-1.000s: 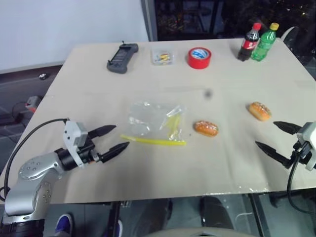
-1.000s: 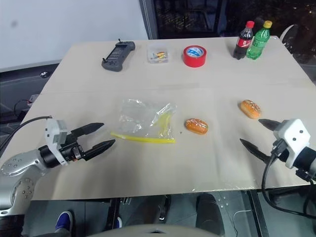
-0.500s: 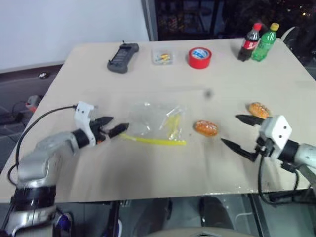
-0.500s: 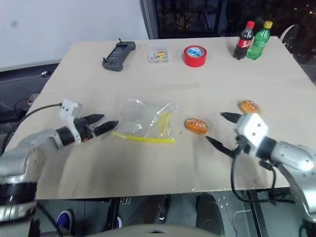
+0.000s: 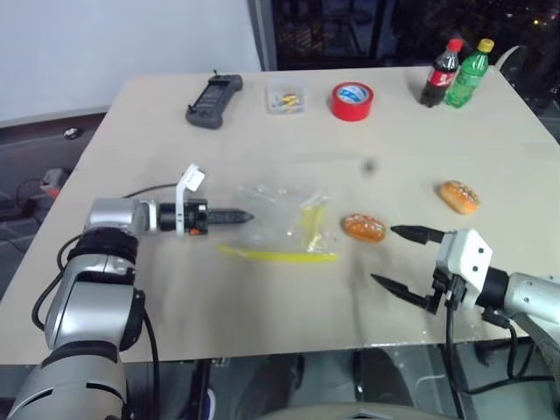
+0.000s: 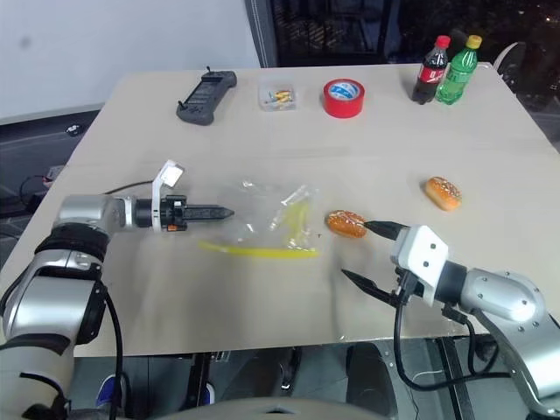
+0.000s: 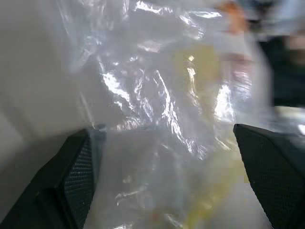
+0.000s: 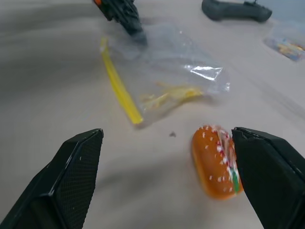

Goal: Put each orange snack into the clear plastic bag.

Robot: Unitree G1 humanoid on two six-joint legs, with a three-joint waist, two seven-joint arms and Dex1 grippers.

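Note:
The clear plastic bag [image 5: 278, 217] lies crumpled mid-table, its yellow seal strip [image 5: 276, 255] along the near side. My left gripper [image 5: 243, 215] reaches in level from the left, open, and its tips are at the bag's left edge. In the left wrist view the bag [image 7: 162, 95] sits between the spread fingers [image 7: 78, 167]. One orange snack [image 5: 365, 227] rests just right of the bag. My right gripper [image 5: 385, 255] is open with nothing in it, and its tips stand just right of that snack [image 8: 217, 160]. A second orange snack [image 5: 460, 196] lies farther right.
Along the table's far edge stand a black controller [image 5: 214, 90], a small clear box [image 5: 287, 99], a red tape roll [image 5: 353, 101], a cola bottle [image 5: 444, 73] and a green bottle [image 5: 468, 73]. The table's front edge [image 5: 262, 350] runs well below my left gripper and nearer to my right one.
My left gripper has moved right to the bag's edge and rolled over so that its fingers look stacked. My right gripper has swung left to beside the near snack. Both stayed open.

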